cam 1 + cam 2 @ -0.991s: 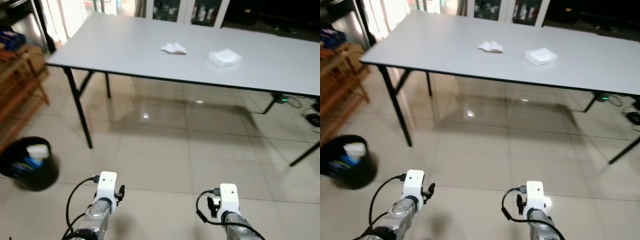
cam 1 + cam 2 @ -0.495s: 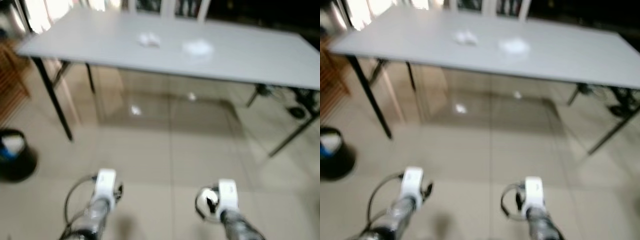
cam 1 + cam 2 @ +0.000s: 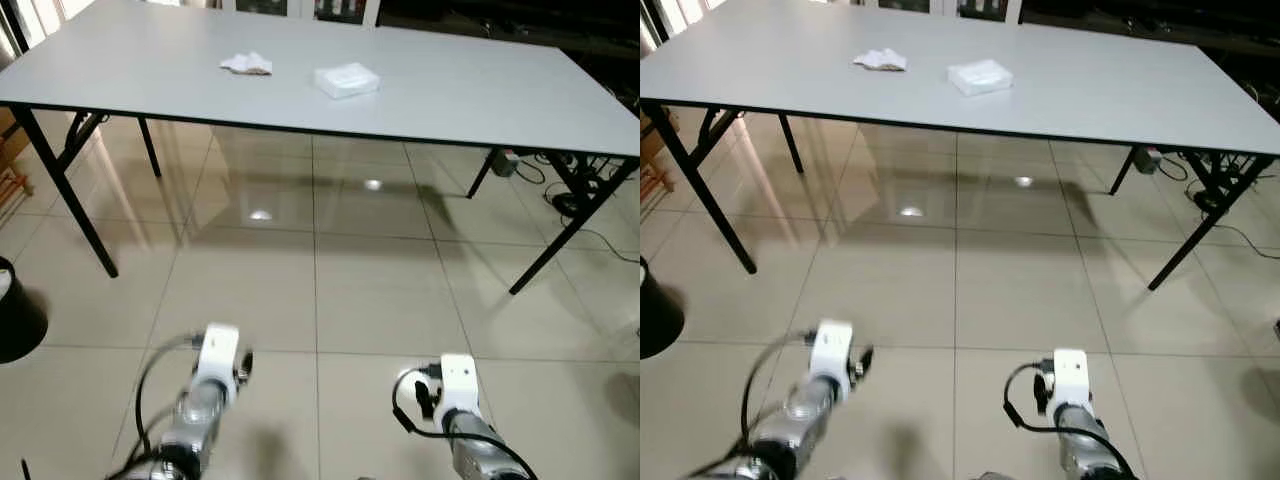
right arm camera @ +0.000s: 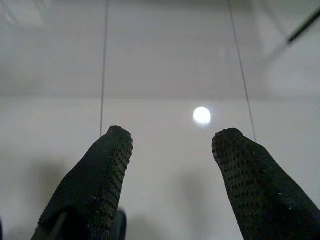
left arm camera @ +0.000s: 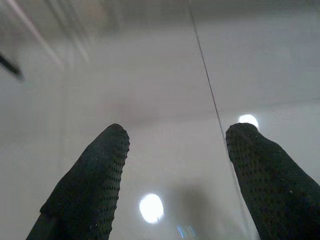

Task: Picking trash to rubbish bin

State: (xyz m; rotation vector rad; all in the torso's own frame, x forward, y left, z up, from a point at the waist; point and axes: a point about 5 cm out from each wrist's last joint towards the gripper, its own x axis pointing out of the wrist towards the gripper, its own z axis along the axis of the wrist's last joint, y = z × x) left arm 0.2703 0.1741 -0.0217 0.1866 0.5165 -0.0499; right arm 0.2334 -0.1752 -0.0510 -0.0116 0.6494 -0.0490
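Both spread: left gripper (image 5: 172, 165), right gripper (image 4: 170, 172); best approached squarely toward crumpled tissue (image 3: 246, 64) on table (image 3: 480, 95)

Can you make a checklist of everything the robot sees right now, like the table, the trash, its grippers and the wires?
Surface: long grey table on black legs, over a glossy tiled floor.
Job's things: crumpled tissue and white packet side by side on the table, apart; black rubbish bin on the floor at the far left edge.
Clutter: nothing seen.
Grippers: left gripper and right gripper both open and empty, held low over the floor.
Cables: black leads on the floor under the table's right end.
Surroundings: wooden furniture at the left edge.
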